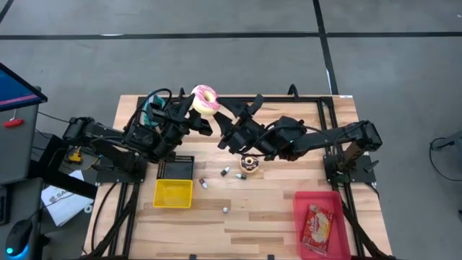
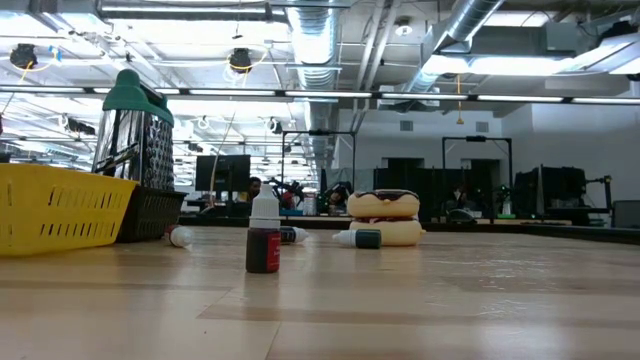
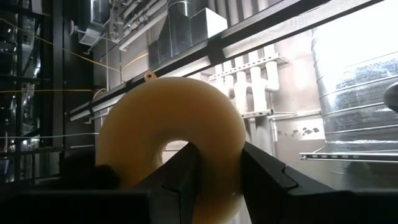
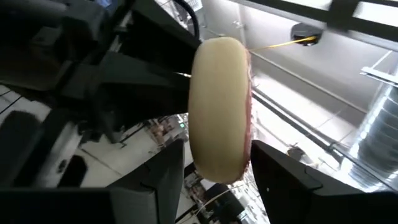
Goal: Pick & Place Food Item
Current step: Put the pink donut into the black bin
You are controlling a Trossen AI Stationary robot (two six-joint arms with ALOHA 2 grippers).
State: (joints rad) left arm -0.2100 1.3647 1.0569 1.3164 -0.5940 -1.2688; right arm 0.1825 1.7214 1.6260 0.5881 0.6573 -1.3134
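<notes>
From overhead you look straight down on the whole table (image 1: 238,217) and both arms. Your low camera sits at tabletop height, facing level across into the room. Each wrist camera looks close past its own fingers, tilted up toward the ceiling. All but the low one share the pink-iced doughnut (image 1: 204,100) (image 3: 171,134) (image 4: 221,109).

You get even, bright light from ceiling strips (image 2: 300,92) overhead, soft shadows on the tabletop (image 1: 274,209), blown-out glare at the left wrist view's upper right, and a blurred close doughnut (image 4: 221,109).
</notes>
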